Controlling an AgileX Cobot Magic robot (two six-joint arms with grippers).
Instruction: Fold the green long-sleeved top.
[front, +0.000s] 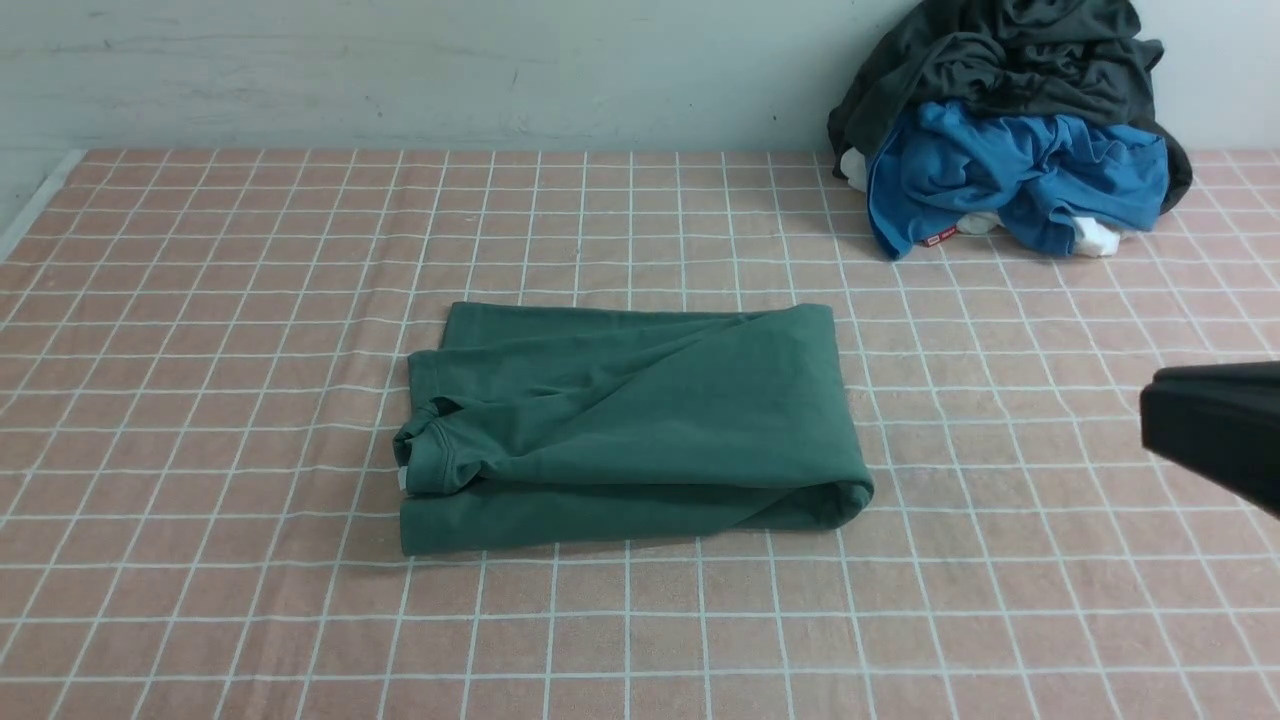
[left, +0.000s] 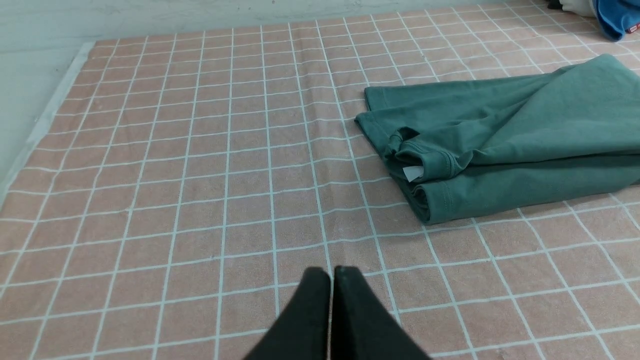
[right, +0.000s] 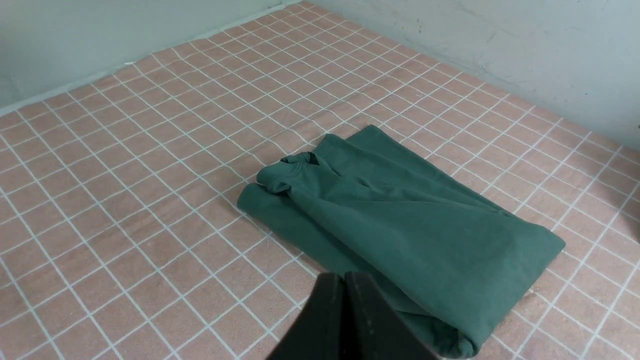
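Observation:
The green long-sleeved top (front: 640, 420) lies folded into a compact rectangle in the middle of the pink checked table; its ribbed neck and white label (front: 402, 478) stick out at its left end. It also shows in the left wrist view (left: 510, 145) and the right wrist view (right: 400, 225). The chest print is hidden. My left gripper (left: 331, 271) is shut and empty, above bare cloth left of the top; it is out of the front view. My right gripper (right: 344, 276) is shut and empty, raised near the top's front right corner. Its dark body (front: 1215, 425) shows at the right edge.
A heap of clothes stands at the back right against the wall: a dark charcoal-grey garment (front: 1000, 60) over a bright blue one (front: 1010, 175), with white bits beneath. The pale wall (front: 450, 70) runs along the back. The table's left edge (left: 40, 125) is a pale strip.

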